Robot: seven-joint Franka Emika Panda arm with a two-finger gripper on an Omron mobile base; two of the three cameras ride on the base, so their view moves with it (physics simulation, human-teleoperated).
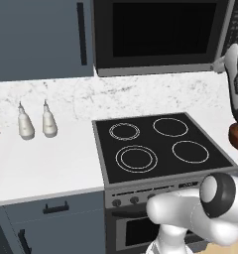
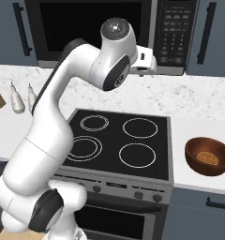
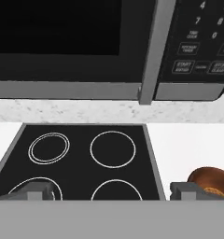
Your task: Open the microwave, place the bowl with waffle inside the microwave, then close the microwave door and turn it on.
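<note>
The microwave point(image 2: 109, 35) is a wide silver-grey unit with a black glass front, built in above the stove point(image 2: 119, 140). Its door point(image 1: 160, 34) is shut, flush with the frame, and a dark keypad strip point(image 2: 178, 33) runs down its right side. The bowl point(image 2: 209, 156), small, round and reddish-brown, stands upright on the white surface point(image 2: 198, 131) just right of the stove, holding a golden waffle point(image 2: 208, 157).

Even flat rendered light, soft shadows, sharp focus, no glare
</note>
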